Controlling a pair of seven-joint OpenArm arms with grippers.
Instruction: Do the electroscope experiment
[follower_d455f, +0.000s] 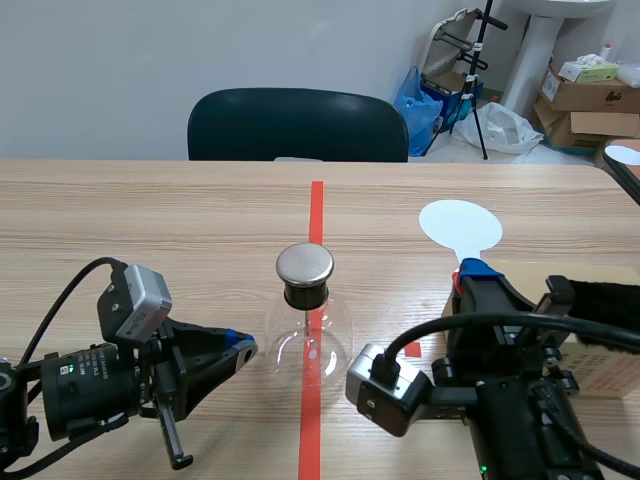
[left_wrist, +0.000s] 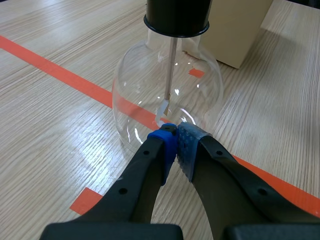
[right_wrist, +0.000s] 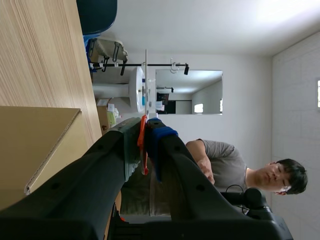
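The electroscope (follower_d455f: 310, 335), a round clear glass flask, stands upright mid-table, right on the red tape line (follower_d455f: 316, 210). Up top it has a flat metal disc (follower_d455f: 305, 263) on a black stopper (follower_d455f: 305, 294). From the left wrist cam you can see the thin rod (left_wrist: 171, 70) hanging down inside from the stopper, w/ a small pale foil leaf (left_wrist: 162, 111) at its end.

The left gripper (follower_d455f: 240, 348) sits low over the table just beside the flask, on the robot's left of it. Its fingers are pressed together w/ nothing btwn them, tips (left_wrist: 176, 142) right at the glass near its base. Can't tell if they actually touch it.

The right gripper (follower_d455f: 478, 270) is off to the other side, well apart from the flask. Its fingers are clamped on the stem of a white paddle (follower_d455f: 460, 226), round end pointing toward the far side of the table. The right wrist cam shows an orange-red strip (right_wrist: 142, 132) pinched btwn the pads.

A cardboard box (follower_d455f: 600, 370) lies on the table (follower_d455f: 150, 220) by the right arm. A dark chair (follower_d455f: 297, 125) stands at the far edge. A person (right_wrist: 225, 165) in a grey tee shows in the right wrist cam, in the bg.
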